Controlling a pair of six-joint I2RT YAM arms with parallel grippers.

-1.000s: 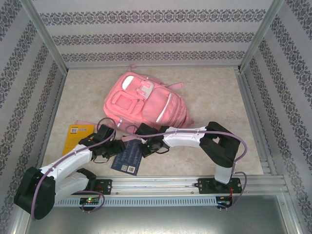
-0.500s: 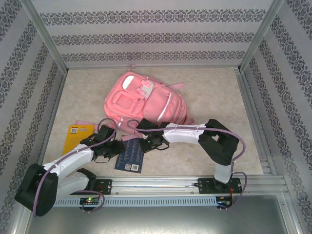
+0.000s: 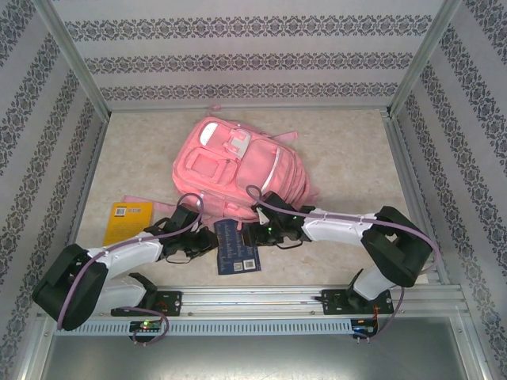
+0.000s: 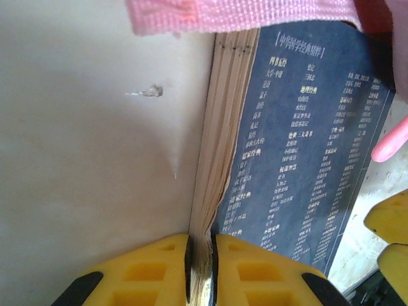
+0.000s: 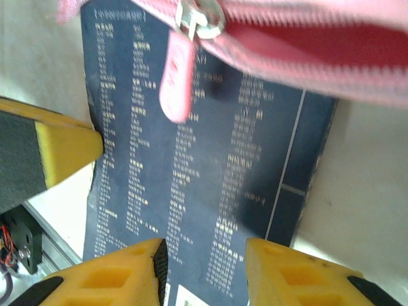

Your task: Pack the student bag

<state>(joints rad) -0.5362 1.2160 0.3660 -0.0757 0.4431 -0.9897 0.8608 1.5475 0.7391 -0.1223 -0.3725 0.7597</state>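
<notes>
The pink student bag [image 3: 238,170] lies flat in the middle of the worktop [image 3: 348,158], toward the far side, with its front pockets facing up. Just on the near side of it I see a dark blue book [image 3: 236,247] lying between my two arms. My left fingers [image 4: 146,274] are clamped on the book's page edge, and a pink strap [image 4: 242,16] crosses its far end. My right fingers [image 5: 115,274] stand apart over the cover, gripping nothing, with a pink zip pull [image 5: 177,80] hanging above it. A yellow book [image 3: 129,222] lies off to the left.
</notes>
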